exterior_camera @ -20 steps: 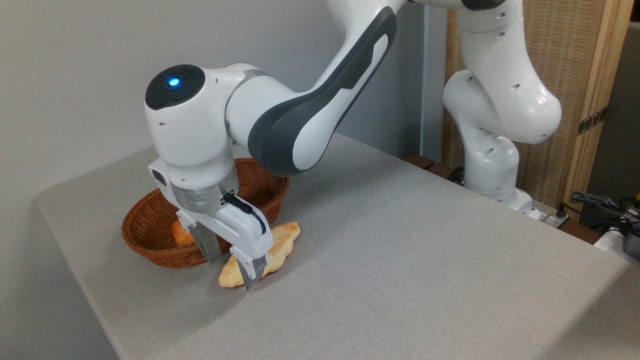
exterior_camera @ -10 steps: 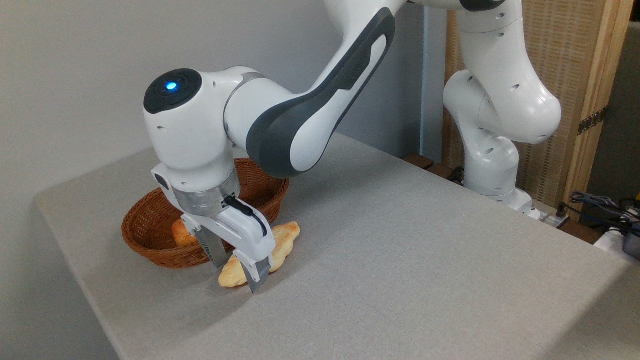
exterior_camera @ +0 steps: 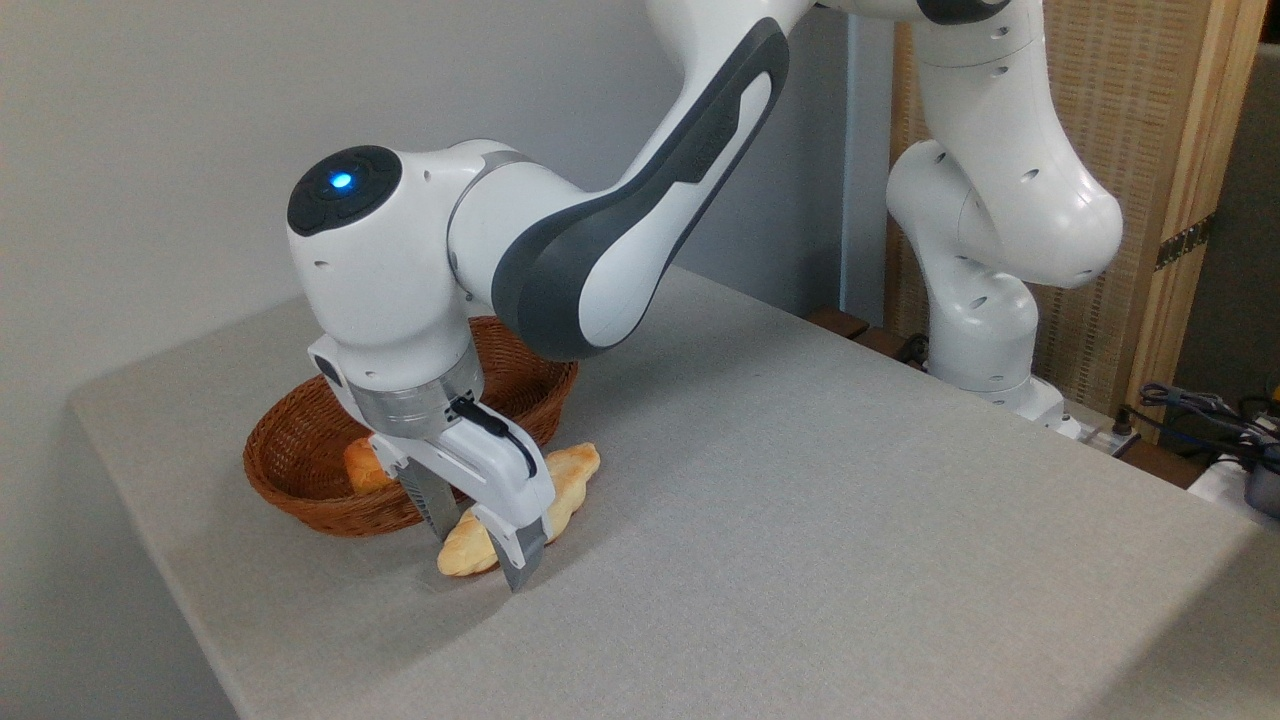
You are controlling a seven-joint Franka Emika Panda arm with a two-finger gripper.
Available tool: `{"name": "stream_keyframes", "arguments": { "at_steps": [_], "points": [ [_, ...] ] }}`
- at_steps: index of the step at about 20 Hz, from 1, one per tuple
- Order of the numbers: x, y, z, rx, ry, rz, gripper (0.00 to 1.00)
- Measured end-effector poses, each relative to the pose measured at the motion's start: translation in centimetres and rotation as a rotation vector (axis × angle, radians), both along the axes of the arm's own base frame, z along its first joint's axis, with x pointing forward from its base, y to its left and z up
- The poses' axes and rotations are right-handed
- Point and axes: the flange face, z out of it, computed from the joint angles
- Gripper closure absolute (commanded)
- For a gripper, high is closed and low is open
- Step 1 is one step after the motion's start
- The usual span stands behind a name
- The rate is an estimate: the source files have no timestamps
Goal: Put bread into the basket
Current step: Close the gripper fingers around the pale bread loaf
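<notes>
Tabletop (exterior_camera: 800, 480) in grey cloth carries everything, and the white arm (exterior_camera: 620, 230) reaches over it from its base at about three o'clock, elbow high, forearm sloping down toward nine o'clock. Its wrist housing shows a blue light on top and hangs over the near rim of the basket (exterior_camera: 300, 480), which sits near the tabletop's nine o'clock edge. Inside the basket, at its six o'clock side, lies a small orange-brown bun (exterior_camera: 362, 467), partly hidden by the wrist. The bread (exterior_camera: 570, 475) lies outside the basket, on the tabletop just beside the rim at the basket's four o'clock, its long axis running from seven to one o'clock. The end effector (exterior_camera: 478, 545) points down, tilted slightly, with its fingers spread fully open, straddling the loaf's lower half, one finger on each flank; whether they press the crust I cannot tell. The fingertips (exterior_camera: 520, 570) reach down to the cloth.
</notes>
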Motion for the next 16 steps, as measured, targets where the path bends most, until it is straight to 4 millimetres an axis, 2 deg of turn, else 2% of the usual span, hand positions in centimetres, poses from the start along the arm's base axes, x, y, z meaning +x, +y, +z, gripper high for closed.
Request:
{"name": "stream_keyframes", "arguments": {
  "at_steps": [9, 11, 16],
  "points": [
    [-0.01, -0.17, 0.01, -0.001, -0.002, -0.01, 0.57],
    [-0.01, -0.18, 0.03, -0.001, -0.002, -0.01, 0.63],
    [0.01, -0.16, 0.2, -0.001, -0.005, -0.01, 0.69]
  ]
}}
